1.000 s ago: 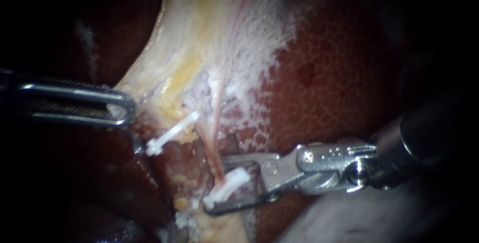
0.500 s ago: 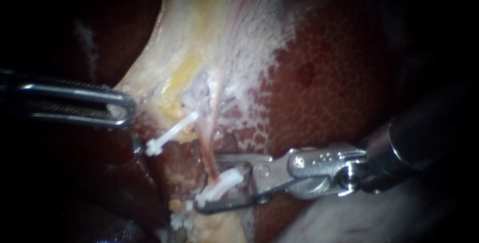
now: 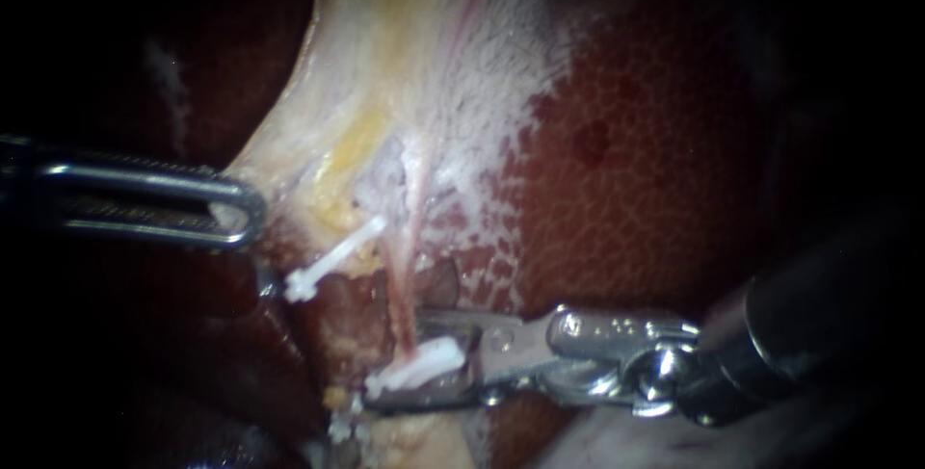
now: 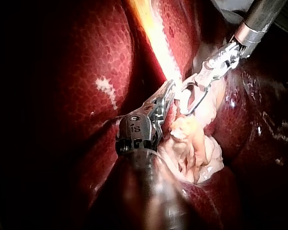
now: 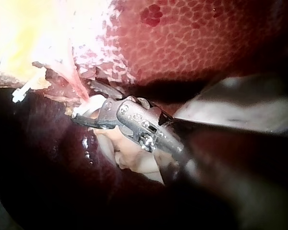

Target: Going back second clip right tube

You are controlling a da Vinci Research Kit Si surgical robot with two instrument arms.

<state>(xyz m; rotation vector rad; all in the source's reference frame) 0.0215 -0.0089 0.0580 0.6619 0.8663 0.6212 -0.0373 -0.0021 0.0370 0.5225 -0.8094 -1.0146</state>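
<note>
The right instrument (image 3: 395, 359) has its jaws a little apart around the white clip (image 3: 416, 367). The clip sits across the right tube (image 3: 403, 286), low down beside the liver (image 3: 626, 190), while the left instrument (image 3: 246, 214) has its jaws squeezed shut on the edge of the gallbladder (image 3: 385, 74) and holds it out to the side. If the right instrument backs out crooked, a jaw could hook the clip and drag it off, or rip the thin tube. If the left instrument slips or pulls too hard, the tube could jump or stretch while those jaws are around it.
</note>
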